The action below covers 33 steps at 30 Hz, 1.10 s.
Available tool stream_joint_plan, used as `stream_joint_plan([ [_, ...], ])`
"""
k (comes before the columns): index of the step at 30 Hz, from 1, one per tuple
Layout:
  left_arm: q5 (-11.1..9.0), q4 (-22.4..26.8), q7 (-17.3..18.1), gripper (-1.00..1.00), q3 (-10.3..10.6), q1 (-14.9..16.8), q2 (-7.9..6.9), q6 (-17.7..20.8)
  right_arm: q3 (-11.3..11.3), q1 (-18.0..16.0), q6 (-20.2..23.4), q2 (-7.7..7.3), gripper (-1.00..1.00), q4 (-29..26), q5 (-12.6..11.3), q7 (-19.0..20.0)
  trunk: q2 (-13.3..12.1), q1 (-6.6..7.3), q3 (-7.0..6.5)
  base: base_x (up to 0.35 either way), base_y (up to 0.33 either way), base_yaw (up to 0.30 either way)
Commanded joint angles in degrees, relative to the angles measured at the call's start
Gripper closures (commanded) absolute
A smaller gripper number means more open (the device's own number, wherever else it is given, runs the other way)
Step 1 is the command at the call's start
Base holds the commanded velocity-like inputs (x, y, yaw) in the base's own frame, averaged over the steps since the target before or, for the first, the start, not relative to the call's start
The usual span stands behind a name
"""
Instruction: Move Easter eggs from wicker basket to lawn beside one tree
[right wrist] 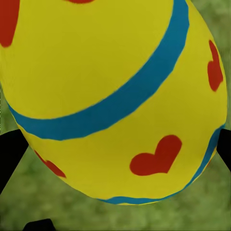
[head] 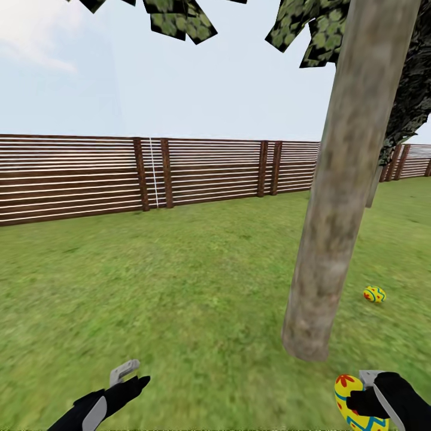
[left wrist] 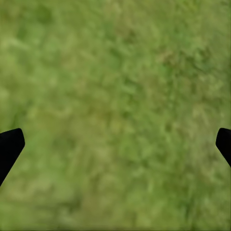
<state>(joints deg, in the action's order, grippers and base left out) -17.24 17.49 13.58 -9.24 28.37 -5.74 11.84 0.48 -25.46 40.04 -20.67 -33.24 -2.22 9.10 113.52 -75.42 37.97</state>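
Lower right, the right gripper (head: 366, 400) clamps a yellow, blue-banded, red-spotted Easter egg (head: 350, 407), seemingly ready to lower beside the grey-brown bark tree trunk (head: 335, 197) near the similar egg on the grass (head: 374, 294); the left gripper (head: 133, 376) spreads wide, empty.

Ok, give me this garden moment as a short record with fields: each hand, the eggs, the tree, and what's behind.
right hand: shut on a yellow egg with blue bands and red hearts
left hand: open, nothing between its fingers, above green grass lawn
second egg: small yellow patterned egg lying on the grass beside the trunk
tree: straight grey-brown bark trunk, leafy canopy overhead
background: brown horizontal-slat wooden fence
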Motion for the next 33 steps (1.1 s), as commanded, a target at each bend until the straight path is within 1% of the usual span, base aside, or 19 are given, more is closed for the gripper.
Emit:
stream_joint_plan([
  [1, -0.42, 0.07, 0.22, -1.00, -0.34, 0.02, 0.01, 0.55, 0.10, -0.02, 0.43, 0.00, 1.00, -0.07, -0.30, 0.17, 0.44, -0.22, 0.25, 0.000, 0.000, 0.000],
  [4, -0.42, 0.02, 0.21, -1.00, -0.34, 0.02, 0.01, 0.55, 0.16, -0.02, 0.76, -0.03, 1.00, -0.04, -0.17, 0.35, 1.65, -0.88, 0.79, 0.000, 0.000, 0.000],
  [5, -0.42, 0.01, 0.22, -1.00, -0.34, 0.02, 0.02, 0.55, 0.37, -0.02, 0.77, 0.42, 1.00, 0.16, -0.03, 0.44, 2.05, -1.10, 0.97, 0.000, 0.000, 0.000],
  [6, -0.42, 0.01, 0.22, -1.00, -0.34, 0.02, 0.02, 0.55, 0.83, -0.02, 0.80, 2.04, 1.00, 0.41, 0.20, 0.42, 2.45, -1.32, 1.14, 0.000, 0.000, 0.000],
  [7, -0.42, 0.02, 0.22, -1.00, -0.34, 0.03, 0.02, 0.55, 1.29, -0.02, 0.86, 3.30, 1.00, 0.94, 0.33, 0.35, 2.85, -1.54, 1.32, 0.000, 0.000, 0.000],
  [8, -0.41, 0.01, 0.22, -1.00, -0.34, 0.03, 0.02, 0.55, 1.59, -0.02, 0.90, 3.77, 1.00, 1.68, 0.39, 0.36, 3.25, -1.76, 1.50, 0.000, 0.000, 0.000],
  [16, -0.42, -0.08, 0.22, -1.00, -0.34, 0.02, 0.28, 0.55, 1.81, -0.02, 0.92, 3.39, 1.00, 2.21, 0.47, 0.62, 6.46, -3.51, 2.94, 0.000, 0.000, 0.000],
  [33, -0.42, -0.08, 0.20, -1.00, -0.25, 0.02, 0.46, 0.55, 1.46, -0.02, 0.83, 3.27, 1.00, 1.86, 0.38, 0.66, 13.28, -7.25, 5.99, 0.000, 0.000, 0.000],
])
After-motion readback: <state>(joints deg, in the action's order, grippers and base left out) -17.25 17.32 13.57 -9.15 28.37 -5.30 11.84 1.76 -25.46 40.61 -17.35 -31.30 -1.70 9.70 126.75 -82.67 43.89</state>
